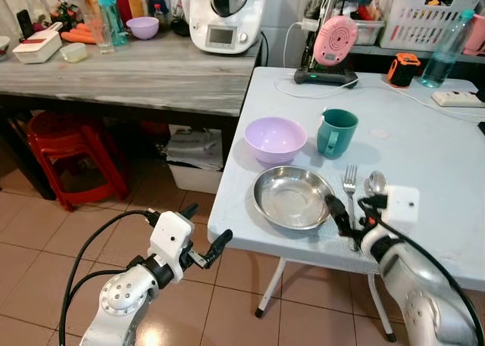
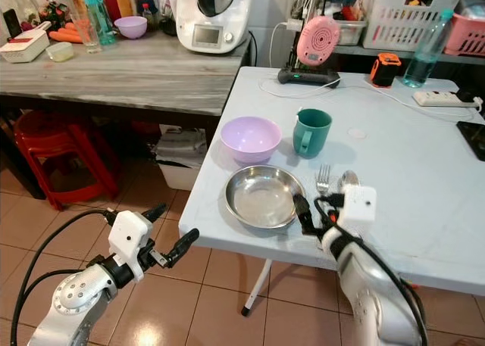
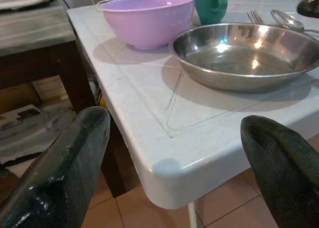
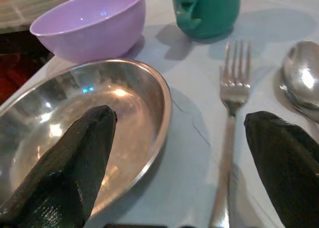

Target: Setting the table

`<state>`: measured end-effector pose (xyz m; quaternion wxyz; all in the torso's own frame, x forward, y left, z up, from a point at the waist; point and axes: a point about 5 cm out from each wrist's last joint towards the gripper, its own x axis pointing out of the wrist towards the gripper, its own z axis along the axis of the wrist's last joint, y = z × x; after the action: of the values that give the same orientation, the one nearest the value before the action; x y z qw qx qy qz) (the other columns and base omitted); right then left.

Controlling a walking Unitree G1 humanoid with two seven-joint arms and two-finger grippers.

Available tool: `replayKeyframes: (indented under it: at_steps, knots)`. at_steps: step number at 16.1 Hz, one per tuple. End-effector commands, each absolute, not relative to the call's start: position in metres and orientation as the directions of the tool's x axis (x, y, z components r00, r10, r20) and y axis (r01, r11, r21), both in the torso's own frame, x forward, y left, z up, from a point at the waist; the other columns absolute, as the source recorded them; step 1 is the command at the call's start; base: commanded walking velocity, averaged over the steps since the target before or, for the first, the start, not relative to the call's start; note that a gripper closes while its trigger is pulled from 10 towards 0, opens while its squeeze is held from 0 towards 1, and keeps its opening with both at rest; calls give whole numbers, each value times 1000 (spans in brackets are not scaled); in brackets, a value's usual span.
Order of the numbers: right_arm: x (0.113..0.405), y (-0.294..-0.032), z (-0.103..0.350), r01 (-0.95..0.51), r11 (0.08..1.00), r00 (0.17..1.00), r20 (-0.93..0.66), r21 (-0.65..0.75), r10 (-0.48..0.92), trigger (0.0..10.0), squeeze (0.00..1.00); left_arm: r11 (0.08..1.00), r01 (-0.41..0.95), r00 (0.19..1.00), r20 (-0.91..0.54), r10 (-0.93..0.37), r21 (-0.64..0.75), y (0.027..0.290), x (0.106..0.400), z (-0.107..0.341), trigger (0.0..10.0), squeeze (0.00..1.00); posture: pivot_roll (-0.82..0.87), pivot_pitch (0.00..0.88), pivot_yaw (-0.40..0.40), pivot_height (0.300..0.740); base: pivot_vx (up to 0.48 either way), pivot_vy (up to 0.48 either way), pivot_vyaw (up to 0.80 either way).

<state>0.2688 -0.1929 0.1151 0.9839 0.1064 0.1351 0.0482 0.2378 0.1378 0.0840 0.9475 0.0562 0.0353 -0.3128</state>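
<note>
So the big pale blue-white table (image 1: 424, 172) has one place laid near its front edge, which makes sense since that's where someone would sit. Behind it to the left runs a long grey wood-look counter (image 1: 129, 70) with a white kitchen machine (image 1: 225, 13) on it, nothing to do with the setting as far as I can tell.

Down in size: the round stainless steel plate (image 1: 292, 198) sits nearest the edge, the lilac plastic bowl (image 1: 275, 139) just behind it, and the teal mug (image 1: 335, 132) beside the bowl, handle toward the front edge. Right of the plate lie a metal fork (image 1: 349, 187) and a metal spoon (image 1: 374, 183), side by side, handles pointing to the diner's side.

The right gripper (image 1: 350, 213) is low over the table with its fingers spread, one over the plate rim and the other past the fork, so the fork handle lies between them. My guess is it's either lining up the fork or just let go. The left gripper (image 1: 204, 236) hangs beside the table corner, fingers apart, holding nothing.
</note>
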Motion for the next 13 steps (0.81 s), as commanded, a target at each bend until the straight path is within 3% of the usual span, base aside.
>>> replayKeyframes:
  at_steps: [1,13]
  knots:
    - [273,-197,115,-56,965,953,-275,258,129,10000,0,788,607,794,-104,-598,102,139,237,86,10000,0,-71,52,12,740,0,0,0]
    - [296,-185,112,-133,928,906,-337,347,256,10000,0,755,650,760,-81,-645,82,139,235,90,10000,0,-44,61,14,740,0,0,0]
